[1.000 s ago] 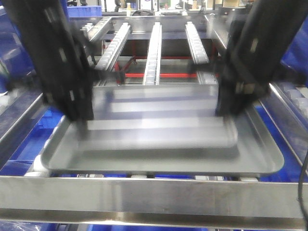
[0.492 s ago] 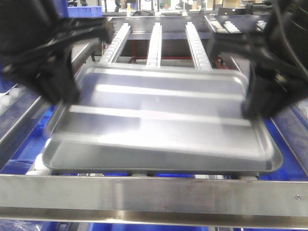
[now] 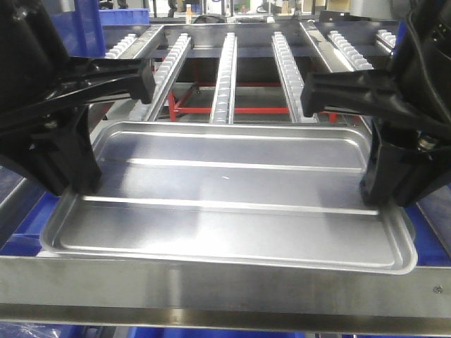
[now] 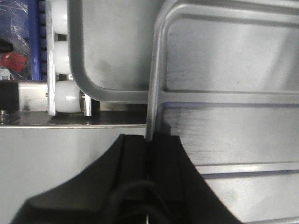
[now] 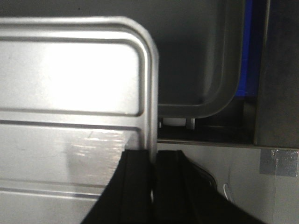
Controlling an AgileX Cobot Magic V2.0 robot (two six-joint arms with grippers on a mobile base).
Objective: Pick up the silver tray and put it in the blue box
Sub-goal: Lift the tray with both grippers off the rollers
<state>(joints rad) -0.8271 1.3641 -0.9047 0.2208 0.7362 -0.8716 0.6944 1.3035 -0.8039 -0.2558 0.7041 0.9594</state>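
The silver tray (image 3: 225, 190) hangs level between my two grippers, its near rim over the front steel bar. My left gripper (image 3: 74, 184) is shut on the tray's left rim; in the left wrist view the jaws (image 4: 148, 140) pinch the rim (image 4: 156, 70). My right gripper (image 3: 377, 196) is shut on the right rim; in the right wrist view the jaws (image 5: 153, 156) clamp the rim (image 5: 152, 84). Blue plastic, perhaps the blue box (image 3: 25, 229), shows only as slivers below the tray at both sides; most of it is hidden.
A second metal tray (image 4: 107, 70) lies beneath the held one and also shows in the right wrist view (image 5: 205, 70). Steel roller rails (image 3: 225, 70) run to the back. A steel bar (image 3: 211, 289) crosses the front. White rollers (image 4: 65, 95) sit at the left. Another blue crate (image 3: 106, 21) stands at the back left.
The tray has come up off the tray below and toward the camera, held by both grippers. Both arms have swung outward and closer to the view.
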